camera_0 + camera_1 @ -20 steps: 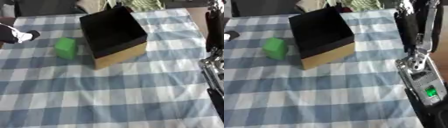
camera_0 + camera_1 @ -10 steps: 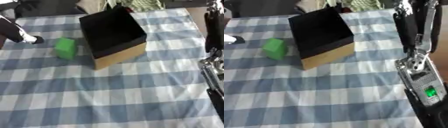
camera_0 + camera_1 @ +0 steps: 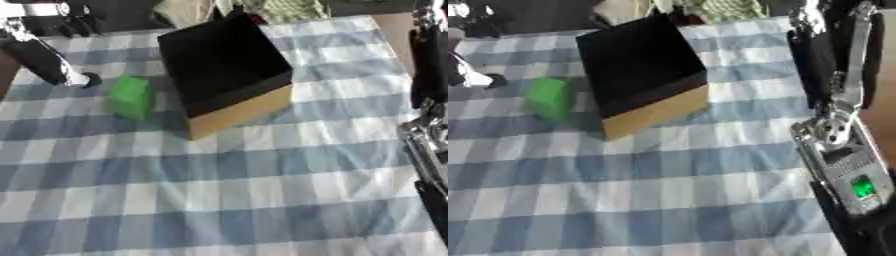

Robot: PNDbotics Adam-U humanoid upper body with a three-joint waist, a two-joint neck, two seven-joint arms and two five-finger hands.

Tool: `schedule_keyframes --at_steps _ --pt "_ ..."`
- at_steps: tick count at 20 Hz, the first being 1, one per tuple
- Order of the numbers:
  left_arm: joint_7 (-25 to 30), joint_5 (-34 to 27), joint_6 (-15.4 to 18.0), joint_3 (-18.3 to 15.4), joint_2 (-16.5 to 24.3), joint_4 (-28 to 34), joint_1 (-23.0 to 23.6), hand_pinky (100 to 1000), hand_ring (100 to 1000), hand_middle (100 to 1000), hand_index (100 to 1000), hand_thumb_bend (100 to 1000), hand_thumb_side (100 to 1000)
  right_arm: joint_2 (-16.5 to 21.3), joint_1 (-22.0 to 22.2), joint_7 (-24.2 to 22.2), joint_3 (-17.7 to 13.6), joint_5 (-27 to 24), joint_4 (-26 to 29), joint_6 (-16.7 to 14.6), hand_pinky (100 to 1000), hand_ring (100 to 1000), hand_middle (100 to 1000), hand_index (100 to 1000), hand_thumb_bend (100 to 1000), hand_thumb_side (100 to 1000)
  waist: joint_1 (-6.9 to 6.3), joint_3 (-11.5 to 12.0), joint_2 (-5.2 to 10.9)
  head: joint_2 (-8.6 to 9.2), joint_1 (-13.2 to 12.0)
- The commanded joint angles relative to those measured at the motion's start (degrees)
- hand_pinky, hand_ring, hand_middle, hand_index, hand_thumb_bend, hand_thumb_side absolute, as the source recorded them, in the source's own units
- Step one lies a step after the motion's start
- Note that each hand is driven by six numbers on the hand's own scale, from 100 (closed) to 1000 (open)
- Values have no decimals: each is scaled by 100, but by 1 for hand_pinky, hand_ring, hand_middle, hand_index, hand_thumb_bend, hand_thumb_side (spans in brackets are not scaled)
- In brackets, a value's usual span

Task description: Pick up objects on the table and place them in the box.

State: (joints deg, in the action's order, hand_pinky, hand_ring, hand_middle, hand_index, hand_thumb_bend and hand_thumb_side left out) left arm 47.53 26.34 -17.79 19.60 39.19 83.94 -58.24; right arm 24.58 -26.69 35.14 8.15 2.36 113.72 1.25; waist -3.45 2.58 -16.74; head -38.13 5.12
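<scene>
The robot's left hand point(image 3: 52, 65) comes in at the far left, to the left of the box and near the green block but not touching it. It is too blurry to tell if its fingers are apart or together. The small green block point(image 3: 131, 96) sits on the blue and white checked tablecloth point(image 3: 245, 190), just left of the box. The open cardboard box, black inside with tan sides point(image 3: 225, 72), stands tilted a bit on the cloth. To the right of the box, the black and silver right arm point(image 3: 842, 130) hangs along the table edge. Its hand is seen.
</scene>
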Motion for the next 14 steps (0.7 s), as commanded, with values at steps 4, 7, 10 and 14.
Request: schedule_keyframes --at_steps 4,7,10,14 --pt "72 132 56 67 -26 -171 -253 895 907 873 978 395 100 92 -47 13 -12 -35 87 -18 851 742 645 793 100 607 -4 -17 127 34 -41" --pt "202 281 156 123 -85 -281 -310 894 908 883 969 425 100 89 -40 21 -10 -39 87 -23 851 742 642 793 100 608 -12 -30 120 35 -55" --pt "384 409 292 148 -150 -425 -363 898 903 883 978 531 100 93 -43 23 -6 -41 87 -28 851 741 640 793 100 608 -19 -44 114 42 -65" --pt "440 656 543 200 -218 -656 -415 902 906 894 1000 670 100 107 -39 28 1 -54 87 -27 851 741 636 792 100 609 -28 -63 100 48 -82"
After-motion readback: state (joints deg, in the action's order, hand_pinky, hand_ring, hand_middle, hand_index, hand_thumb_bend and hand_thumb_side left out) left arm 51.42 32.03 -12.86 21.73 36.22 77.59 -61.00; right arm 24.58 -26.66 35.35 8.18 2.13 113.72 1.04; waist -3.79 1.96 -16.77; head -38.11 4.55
